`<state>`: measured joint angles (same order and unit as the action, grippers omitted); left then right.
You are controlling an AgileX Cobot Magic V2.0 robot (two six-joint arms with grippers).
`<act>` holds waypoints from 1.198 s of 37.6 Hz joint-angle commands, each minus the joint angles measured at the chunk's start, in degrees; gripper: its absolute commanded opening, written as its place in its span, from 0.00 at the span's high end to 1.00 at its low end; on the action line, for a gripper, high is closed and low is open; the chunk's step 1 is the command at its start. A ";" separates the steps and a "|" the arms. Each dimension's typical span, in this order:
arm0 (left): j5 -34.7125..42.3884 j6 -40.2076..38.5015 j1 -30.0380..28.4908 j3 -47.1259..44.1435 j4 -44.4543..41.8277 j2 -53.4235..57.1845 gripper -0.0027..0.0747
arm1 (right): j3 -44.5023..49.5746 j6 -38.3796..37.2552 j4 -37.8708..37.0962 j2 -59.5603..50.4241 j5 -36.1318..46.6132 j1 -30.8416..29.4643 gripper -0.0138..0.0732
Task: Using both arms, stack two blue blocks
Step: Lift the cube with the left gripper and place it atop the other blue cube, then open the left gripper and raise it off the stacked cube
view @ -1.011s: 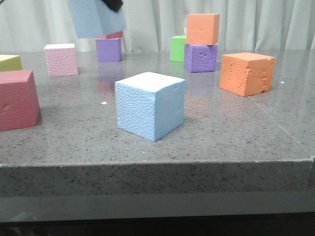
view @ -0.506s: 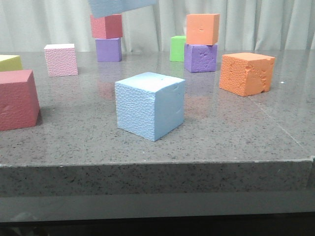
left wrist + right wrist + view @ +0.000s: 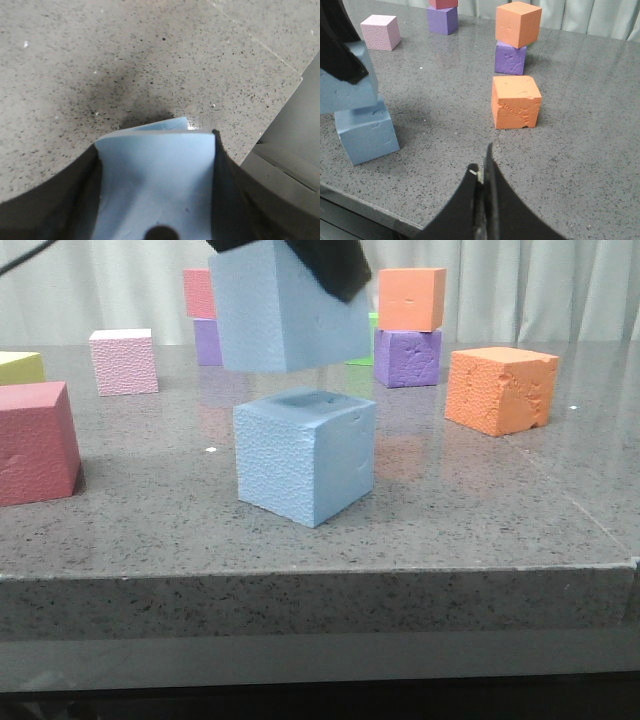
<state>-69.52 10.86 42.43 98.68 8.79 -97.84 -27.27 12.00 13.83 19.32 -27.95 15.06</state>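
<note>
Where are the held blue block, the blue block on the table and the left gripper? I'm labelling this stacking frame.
Held blue block (image 3: 285, 315): front view, its front face.
Blue block on the table (image 3: 280, 465): front view, its pebbled left face.
Left gripper (image 3: 156, 192): left wrist view, midway between its fingertips.

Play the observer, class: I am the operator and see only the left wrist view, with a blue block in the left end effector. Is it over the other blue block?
Observer: Yes. The front view shows the held blue block hanging tilted above the resting blue block, with a narrow gap between them.
Operator: Is it centred?
Observer: Not quite. It sits slightly toward the robot's left.
Operator: And the right arm?
Observer: The right end effector is shut, empty and apart from both blocks.
</note>
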 commanded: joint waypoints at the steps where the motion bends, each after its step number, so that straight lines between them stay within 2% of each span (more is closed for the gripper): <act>1: 4.89 0.01 0.83 0.00 0.35 2.81 0.63 | -1.59 0.01 0.65 0.49 3.90 -0.29 0.92; 13: 5.91 0.01 0.83 -2.29 0.50 2.81 0.62 | -1.59 0.01 0.65 0.49 3.56 -0.29 0.92; 17: 6.01 0.01 0.83 -2.29 0.71 2.91 0.50 | -1.59 0.01 0.65 0.49 3.56 -0.29 0.92; 23: 6.01 0.01 0.83 -2.29 0.71 2.91 0.27 | -1.59 0.01 0.65 0.49 3.56 -0.29 0.92; 29: 6.10 0.01 0.83 -2.16 1.29 2.95 0.14 | -1.59 0.01 0.65 0.49 3.56 -0.29 0.92; 37: 5.35 0.01 0.95 1.32 1.45 3.34 0.13 | -1.59 0.01 0.65 0.49 3.56 -0.29 0.92; 45: 1.04 0.04 0.95 6.59 -1.34 3.34 0.14 | -1.59 0.01 0.65 0.49 3.56 -0.29 0.92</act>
<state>-68.26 10.90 42.77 101.83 8.38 -97.84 -27.27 12.00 13.83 19.32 -28.44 15.06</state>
